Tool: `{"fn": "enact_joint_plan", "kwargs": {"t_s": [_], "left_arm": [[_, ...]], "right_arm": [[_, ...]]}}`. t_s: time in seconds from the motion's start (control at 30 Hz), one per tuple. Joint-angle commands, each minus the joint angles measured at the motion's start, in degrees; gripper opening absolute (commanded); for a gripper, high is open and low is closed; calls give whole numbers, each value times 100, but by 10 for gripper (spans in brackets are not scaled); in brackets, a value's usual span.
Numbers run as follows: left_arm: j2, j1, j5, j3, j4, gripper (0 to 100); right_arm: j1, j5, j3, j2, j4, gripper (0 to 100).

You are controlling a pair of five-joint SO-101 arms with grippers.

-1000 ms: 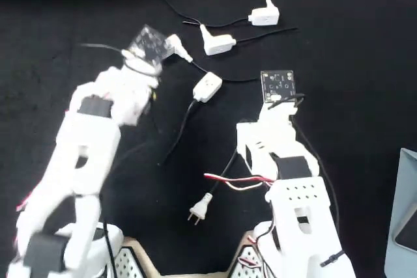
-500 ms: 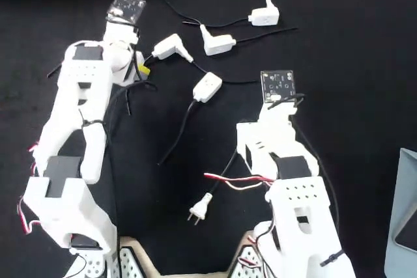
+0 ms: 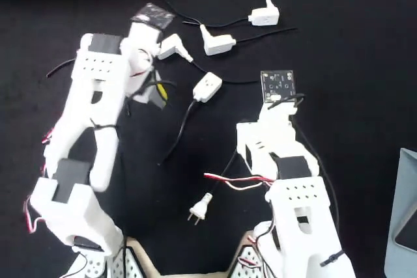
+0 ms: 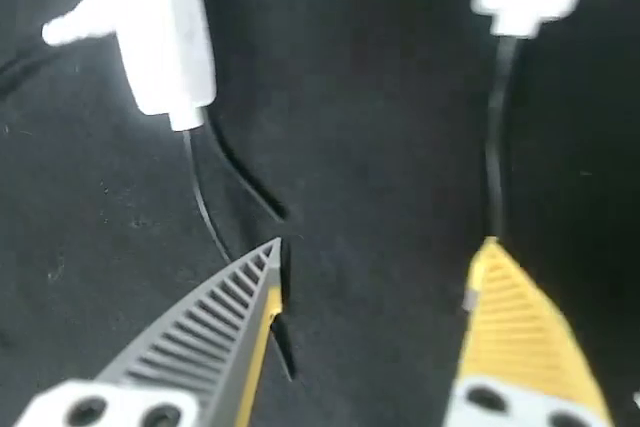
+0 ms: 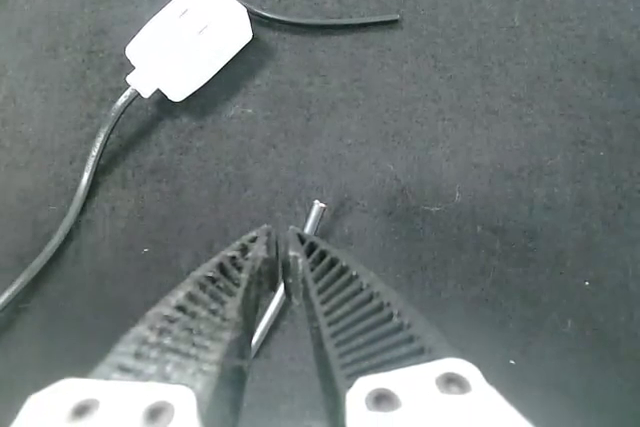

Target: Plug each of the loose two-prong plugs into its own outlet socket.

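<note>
The loose two-prong plug lies at the near middle of the black table. Its prongs point near-left and its cord runs away to the far right. The white socket block sits farther off, its long axis running near-left to far-right, with the cord leaving its near-left end. In the right wrist view its slotted face is turned up. A white angled plug rests far-left of the block, and two other white plugs lie beyond, at the far side.

The left gripper hangs just above the table to the left of the socket block, its grey and yellow fingers spread wide with nothing between them. The right gripper is to the near right of the block, its fingers pressed together above the end of a black cord.

Over the last second the left arm has swung from above the angled plug out to the far left and back down. The right arm and the plugs clear of the left arm have stayed put.
</note>
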Motion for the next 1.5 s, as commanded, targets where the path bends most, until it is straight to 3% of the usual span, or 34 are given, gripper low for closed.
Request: {"fn": "enact_joint_plan", "kwargs": {"t_s": [0.0,0.13,0.4,0.6,1.0,1.17,1.47], "left_arm": [[-967,576,-9,145,369,230],[-1723,1235,9,1358,273,240],[-2945,2316,554,4127,-1064,241],[-3174,2993,1125,5420,-1925,328],[-3138,3943,1618,6615,-3297,323],[-3086,3908,1582,6738,-3771,191],[-1820,3635,1626,5710,-3481,107]], "right_arm": [[299,-53,-84,-22,-53,13],[651,-70,-312,-22,141,13],[1169,-475,-884,-22,747,13],[1284,-545,-884,-22,747,52],[1266,-545,-875,-4,747,57],[1266,-545,-875,4,747,57],[1275,-545,-875,-13,747,57]]}}
